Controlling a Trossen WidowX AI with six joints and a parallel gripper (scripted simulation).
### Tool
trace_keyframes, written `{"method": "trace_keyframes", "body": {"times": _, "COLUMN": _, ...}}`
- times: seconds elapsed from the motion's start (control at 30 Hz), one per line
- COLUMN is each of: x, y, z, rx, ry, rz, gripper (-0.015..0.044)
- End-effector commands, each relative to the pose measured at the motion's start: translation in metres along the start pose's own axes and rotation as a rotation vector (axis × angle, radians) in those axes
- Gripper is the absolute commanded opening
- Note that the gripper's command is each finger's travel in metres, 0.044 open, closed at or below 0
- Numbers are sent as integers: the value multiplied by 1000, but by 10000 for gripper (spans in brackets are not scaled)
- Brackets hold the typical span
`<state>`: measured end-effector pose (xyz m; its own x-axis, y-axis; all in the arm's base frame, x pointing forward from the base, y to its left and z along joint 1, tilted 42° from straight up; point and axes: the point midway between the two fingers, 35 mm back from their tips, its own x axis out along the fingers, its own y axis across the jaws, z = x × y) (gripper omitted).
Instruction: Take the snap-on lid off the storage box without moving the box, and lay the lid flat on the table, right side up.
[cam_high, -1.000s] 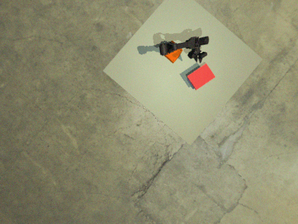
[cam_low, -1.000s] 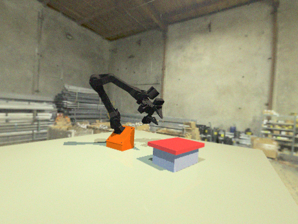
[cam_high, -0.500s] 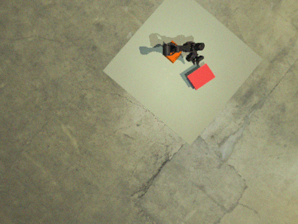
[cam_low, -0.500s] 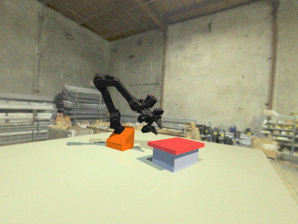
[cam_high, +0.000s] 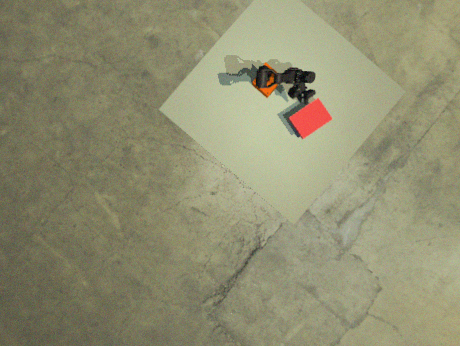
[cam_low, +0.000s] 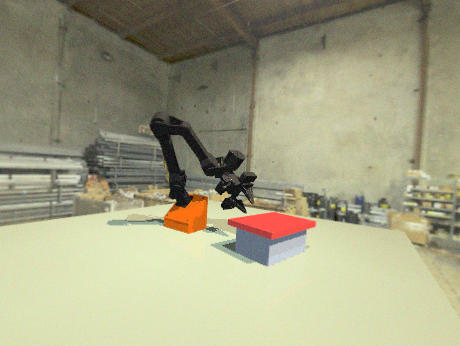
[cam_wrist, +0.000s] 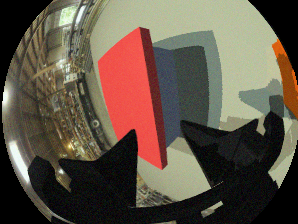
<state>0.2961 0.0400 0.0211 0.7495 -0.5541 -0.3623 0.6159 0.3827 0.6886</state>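
Observation:
The red lid (cam_high: 310, 118) (cam_low: 272, 223) (cam_wrist: 125, 95) lies flat on top of the storage box and overhangs its walls. The blue-grey storage box (cam_low: 286, 246) (cam_wrist: 169, 95) stands on the table; from above the lid hides it. My gripper (cam_high: 308, 98) (cam_low: 249, 207) (cam_wrist: 158, 128) is partly open and empty. It is tilted downward beside the lid's edge on the arm-base side, a little above lid height in the exterior view. In the wrist view the near end of the lid shows just beyond and between the two black fingertips, with no contact visible.
The orange arm base (cam_high: 268, 92) (cam_low: 185, 219) (cam_wrist: 286, 75) stands on the pale square table (cam_high: 240, 130) (cam_low: 125, 290), behind the box in the exterior view. The arm reaches from it towards the box. Shelving and stacked goods stand beyond the table.

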Motion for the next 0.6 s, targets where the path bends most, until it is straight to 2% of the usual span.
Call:
{"method": "trace_keyframes", "body": {"times": 0.0, "x": 6, "y": -1, "z": -2, "rx": -8, "ry": 4, "rz": -4, "gripper": 235}}
{"method": "trace_keyframes", "body": {"times": 0.57, "x": 34, "y": -1, "z": 1, "rx": -9, "ry": 0, "rz": 5, "gripper": 235}}
